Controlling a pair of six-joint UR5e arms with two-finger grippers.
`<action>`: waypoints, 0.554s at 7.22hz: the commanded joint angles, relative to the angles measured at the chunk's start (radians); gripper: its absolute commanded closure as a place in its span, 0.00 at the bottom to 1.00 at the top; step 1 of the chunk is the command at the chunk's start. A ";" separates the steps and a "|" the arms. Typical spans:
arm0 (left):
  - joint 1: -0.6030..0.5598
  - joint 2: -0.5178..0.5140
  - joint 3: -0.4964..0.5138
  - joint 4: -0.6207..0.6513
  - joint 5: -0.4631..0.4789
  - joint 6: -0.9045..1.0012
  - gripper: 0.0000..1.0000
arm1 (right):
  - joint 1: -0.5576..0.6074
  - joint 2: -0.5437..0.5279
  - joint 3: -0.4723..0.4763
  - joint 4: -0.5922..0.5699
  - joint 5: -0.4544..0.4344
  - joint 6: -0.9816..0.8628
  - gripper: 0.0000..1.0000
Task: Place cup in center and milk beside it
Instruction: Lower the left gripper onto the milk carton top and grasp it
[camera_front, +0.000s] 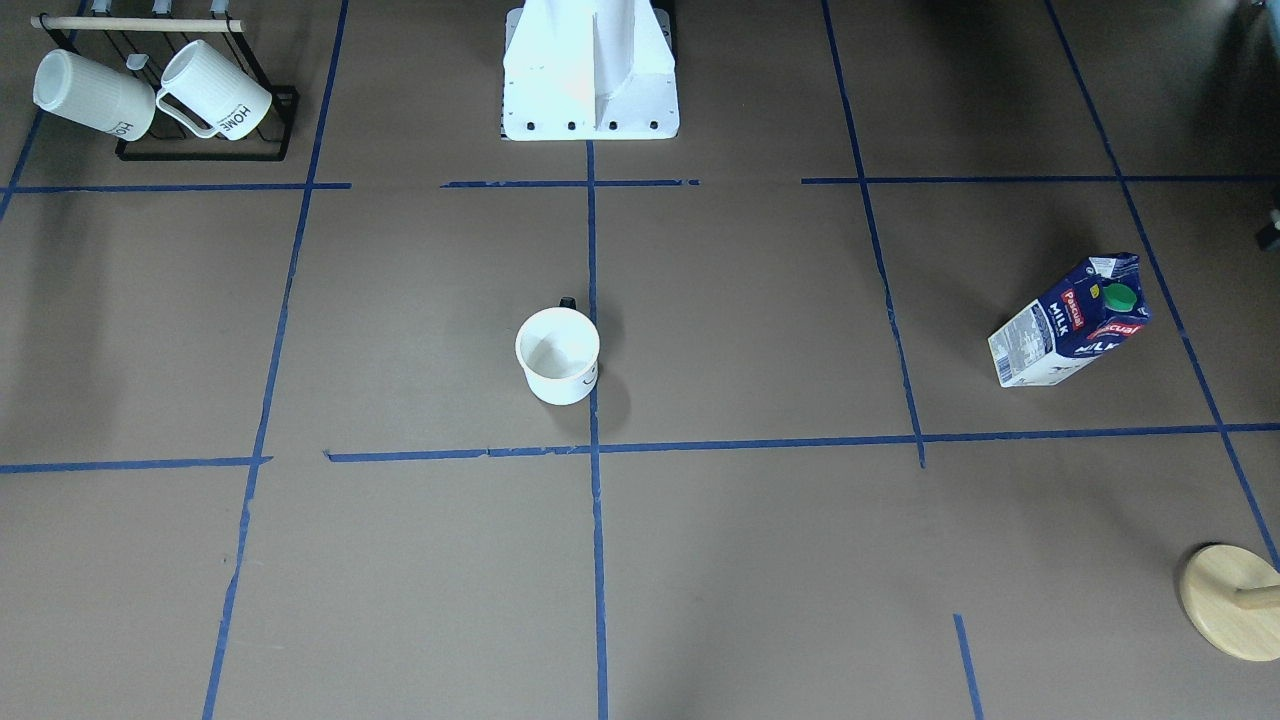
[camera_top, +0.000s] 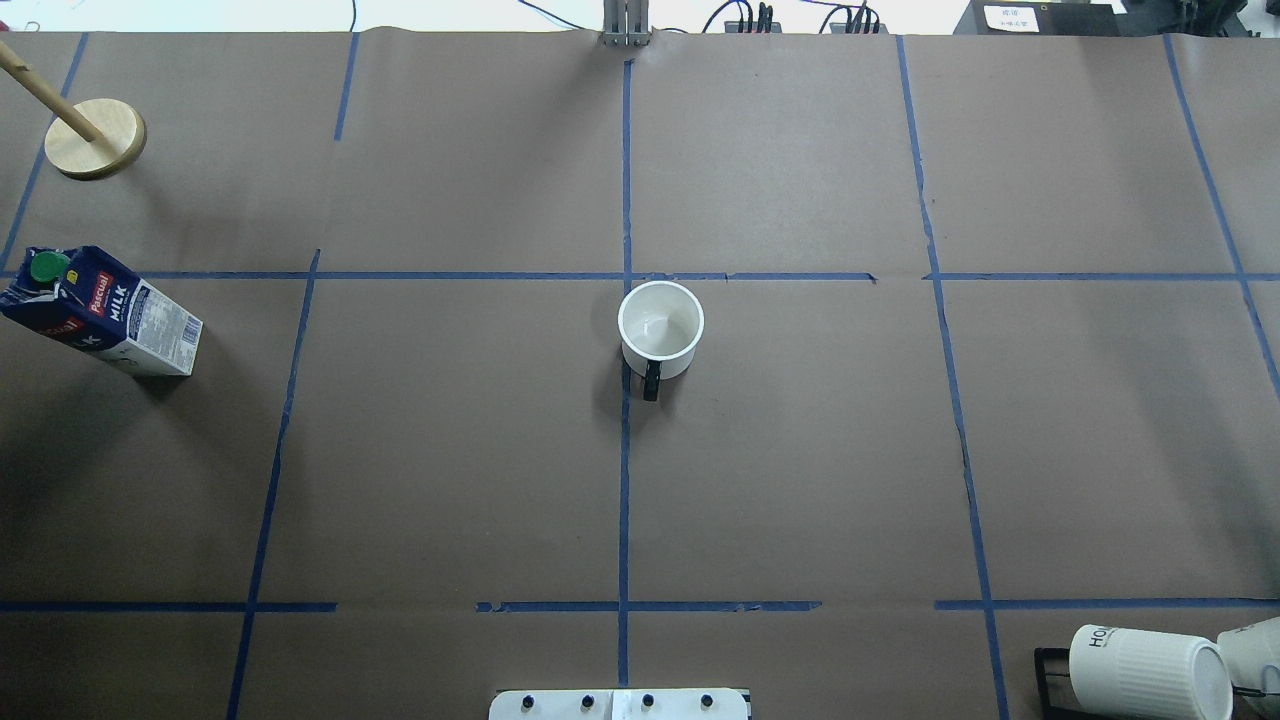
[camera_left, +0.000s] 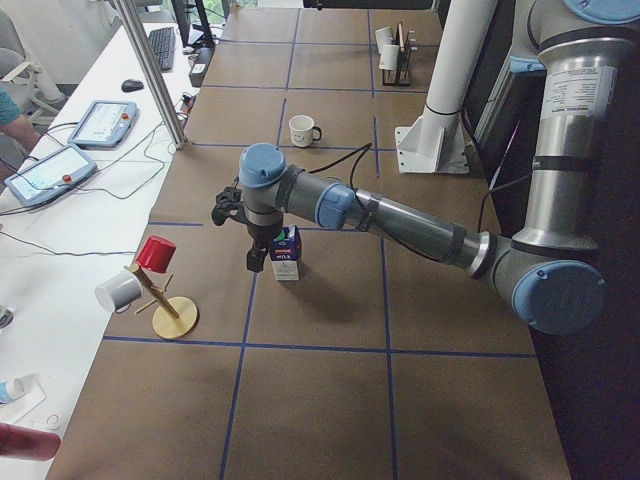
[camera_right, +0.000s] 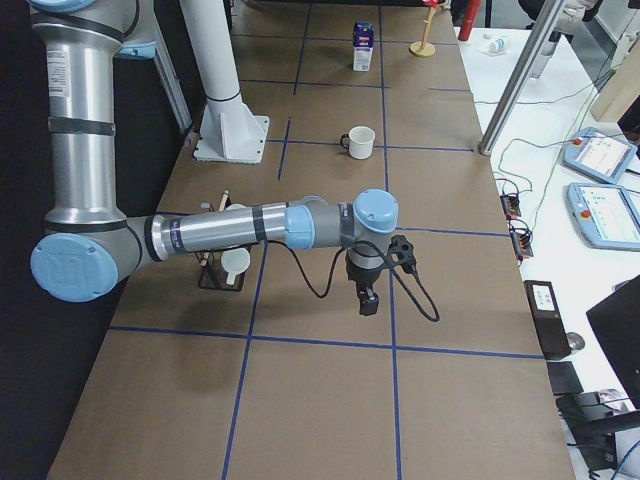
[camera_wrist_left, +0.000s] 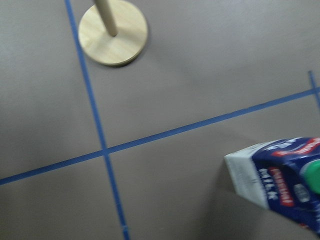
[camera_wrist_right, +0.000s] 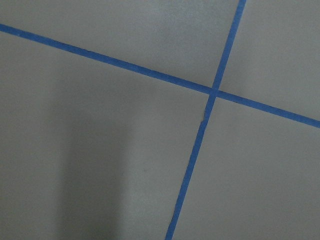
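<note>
The cup (camera_front: 557, 355) stands upright in the middle of the brown surface, its black handle toward the robot; it also shows in the overhead view (camera_top: 660, 330). It stands just on the robot's side of the center tape crossing (camera_top: 626, 276). The milk (camera_top: 100, 312) stands upright at the far left of the table, green cap on top, and shows in the front view (camera_front: 1070, 320) and the left wrist view (camera_wrist_left: 280, 180). My left gripper (camera_left: 257, 258) hangs close beside the milk. My right gripper (camera_right: 369, 298) hovers over bare table. Both are open.
A black rack (camera_front: 205, 152) with two ribbed "HOME" mugs stands near the robot on its right side. A wooden peg stand (camera_top: 95, 138) is at the far left, beyond the milk. The white robot base (camera_front: 590, 80) is at the near middle edge.
</note>
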 joint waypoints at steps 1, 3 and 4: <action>0.114 -0.008 -0.045 -0.014 0.037 -0.212 0.00 | 0.001 -0.011 -0.002 0.006 0.001 0.001 0.00; 0.194 -0.063 -0.044 -0.014 0.106 -0.419 0.00 | 0.002 -0.014 -0.003 0.008 0.001 0.001 0.00; 0.223 -0.063 -0.027 -0.016 0.108 -0.428 0.00 | 0.002 -0.024 -0.003 0.009 0.000 -0.004 0.00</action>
